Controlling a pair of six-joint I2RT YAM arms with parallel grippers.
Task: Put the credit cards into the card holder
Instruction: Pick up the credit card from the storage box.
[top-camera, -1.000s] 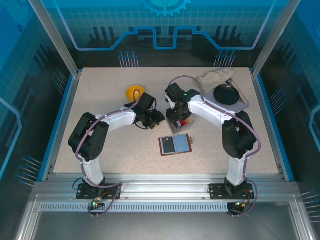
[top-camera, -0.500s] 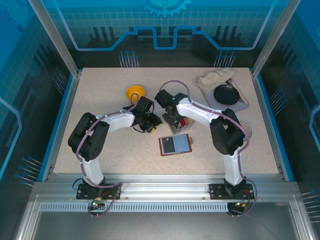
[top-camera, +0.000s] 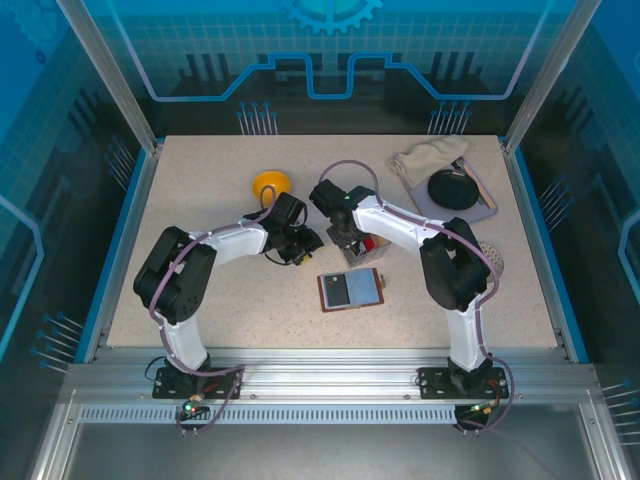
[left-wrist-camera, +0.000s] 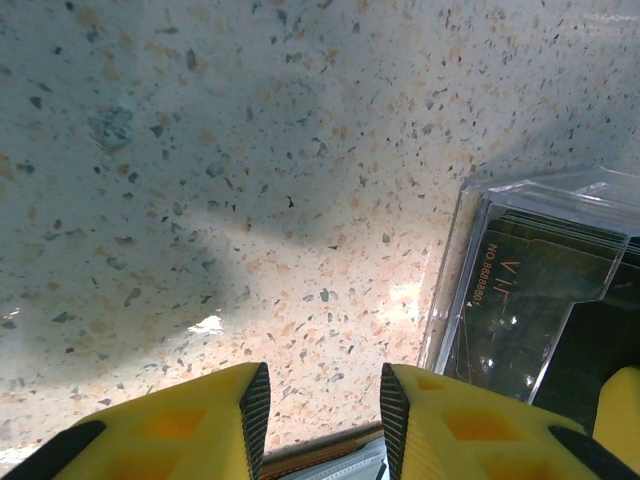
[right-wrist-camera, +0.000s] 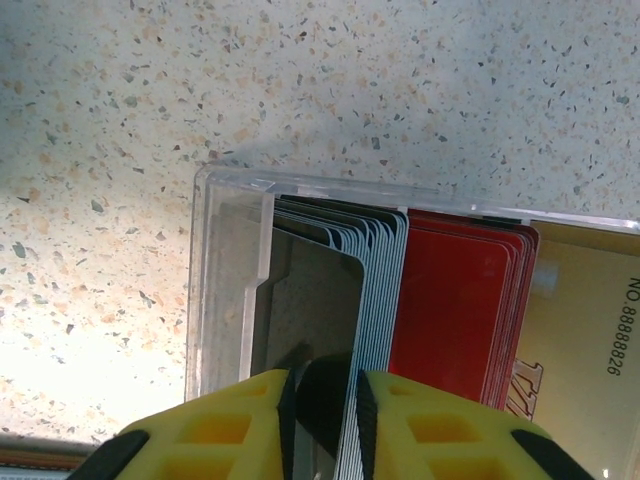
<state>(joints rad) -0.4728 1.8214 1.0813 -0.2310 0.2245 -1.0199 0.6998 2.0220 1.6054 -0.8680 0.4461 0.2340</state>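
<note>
My right jaws stand close together astride the grey cards (right-wrist-camera: 378, 300), which sit on edge in the clear box (right-wrist-camera: 225, 300). The card edges run top to bottom of the wrist frame, in line with my gap. Whether the grip is firm I cannot tell. The card holder (top-camera: 351, 289) lies open just below the box in the top view, nearest my right arm. My left jaws are part-open and empty over the bench (left-wrist-camera: 250, 150).

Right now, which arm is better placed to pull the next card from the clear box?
Right. The right arm's jaws straddle the nearest grey cards standing in the clear box, beside the red cards; the left arm's jaws hang open over bare table beside the box.
</note>
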